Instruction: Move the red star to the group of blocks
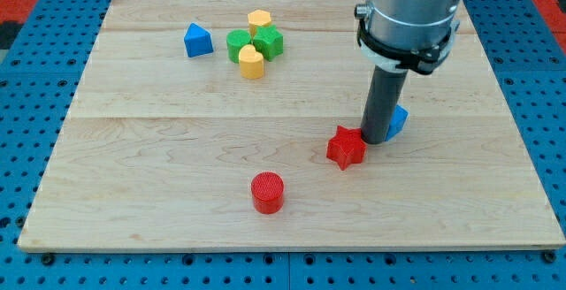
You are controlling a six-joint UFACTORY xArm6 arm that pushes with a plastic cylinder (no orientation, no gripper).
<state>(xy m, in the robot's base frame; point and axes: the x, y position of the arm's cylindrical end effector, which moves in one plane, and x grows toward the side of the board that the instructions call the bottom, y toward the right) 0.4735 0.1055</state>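
Observation:
The red star (346, 148) lies on the wooden board (177, 166) right of the middle. My tip (375, 140) rests on the board just to the star's right, touching or nearly touching it. A blue block (397, 120) sits right behind the rod, partly hidden by it. The group of blocks is at the view's top, left of centre: a yellow hexagon block (259, 21), two green blocks (239, 45) (269, 42) and a yellow block (252, 62) packed together, with a blue triangle-like block (197, 41) a little to their left.
A red cylinder (267, 193) stands alone toward the view's bottom, below and left of the star. The board sits on a blue perforated table (35, 78). The arm's grey body (409, 11) hangs over the board's upper right.

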